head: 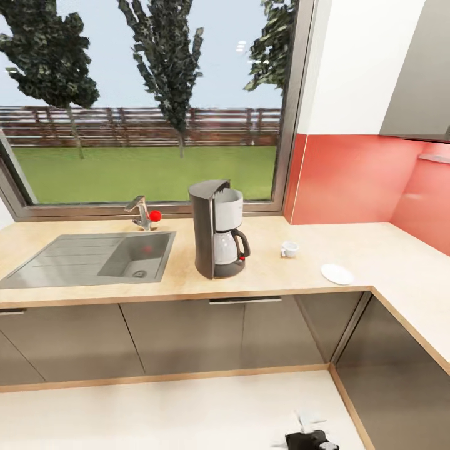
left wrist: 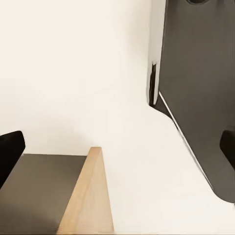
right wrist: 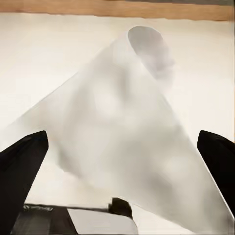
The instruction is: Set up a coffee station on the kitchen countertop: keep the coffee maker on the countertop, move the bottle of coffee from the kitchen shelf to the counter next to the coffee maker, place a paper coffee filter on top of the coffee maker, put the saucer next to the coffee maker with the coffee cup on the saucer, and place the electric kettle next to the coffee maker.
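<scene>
1. At the bottom edge of the head view, right of centre, the right gripper carries the paper coffee filter; in the right wrist view its dark fingers stand wide on either side of the white cone, contact not visible, so I cannot tell whether it grips.
2. Left gripper: fingers spread, nothing between them.
3. Mid-frame, the coffee maker stands on the kitchen countertop near its front edge.
4. To its right, apart: the coffee cup, then the saucer near the counter's inner corner.
5. Pale floor lies open before the cabinets.

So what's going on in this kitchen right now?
The robot faces the kitchen countertop, where the coffee maker stands beside the sink. The coffee cup and the saucer sit apart, the cup not yet on the saucer. The paper coffee filter lies between the right gripper's fingers, low near the floor.
</scene>
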You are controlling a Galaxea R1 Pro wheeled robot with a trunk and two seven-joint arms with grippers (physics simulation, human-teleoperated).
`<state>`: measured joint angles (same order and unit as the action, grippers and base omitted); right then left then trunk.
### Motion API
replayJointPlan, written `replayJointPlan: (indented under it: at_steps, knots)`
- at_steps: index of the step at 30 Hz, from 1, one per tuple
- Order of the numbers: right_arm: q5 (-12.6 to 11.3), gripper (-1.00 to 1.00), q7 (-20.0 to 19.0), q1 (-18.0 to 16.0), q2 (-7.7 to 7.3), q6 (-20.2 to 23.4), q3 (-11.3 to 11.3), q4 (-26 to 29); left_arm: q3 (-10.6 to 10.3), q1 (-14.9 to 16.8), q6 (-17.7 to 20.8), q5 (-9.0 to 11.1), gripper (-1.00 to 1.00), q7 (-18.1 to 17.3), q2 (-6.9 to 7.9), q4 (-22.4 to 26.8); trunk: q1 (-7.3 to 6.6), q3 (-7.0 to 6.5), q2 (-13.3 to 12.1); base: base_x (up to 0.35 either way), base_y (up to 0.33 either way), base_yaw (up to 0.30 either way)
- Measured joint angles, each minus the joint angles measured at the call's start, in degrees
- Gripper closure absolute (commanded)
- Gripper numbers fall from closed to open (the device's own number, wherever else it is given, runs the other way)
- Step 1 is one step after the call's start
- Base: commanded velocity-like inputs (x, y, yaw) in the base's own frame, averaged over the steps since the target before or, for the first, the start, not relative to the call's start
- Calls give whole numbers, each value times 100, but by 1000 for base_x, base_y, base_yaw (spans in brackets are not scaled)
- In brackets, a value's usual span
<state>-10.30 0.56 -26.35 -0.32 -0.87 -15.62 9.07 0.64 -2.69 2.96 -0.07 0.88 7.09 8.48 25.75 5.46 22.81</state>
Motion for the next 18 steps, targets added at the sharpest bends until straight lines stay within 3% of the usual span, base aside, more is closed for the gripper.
replayJointPlan:
  at_steps: [5, 15, 18]
  knots:
    - [-19, 100, 0, 4, 102, -156, 12, 1407, -5, -5, -9, -2, -100, 0, 34, -189, 0, 0, 0, 0, 0, 0]
    - [-26, 100, 18, 4, 138, -191, -10, 3879, 1, -14, -10, 13, -100, 0, 38, -229, 0, 1, 0, 0, 0, 0]
    - [4, 100, 40, 3, 314, -79, -16, 4632, 1, -14, -10, 14, -100, 0, 39, -229, -1, 0, 0, 0, 0, 0]
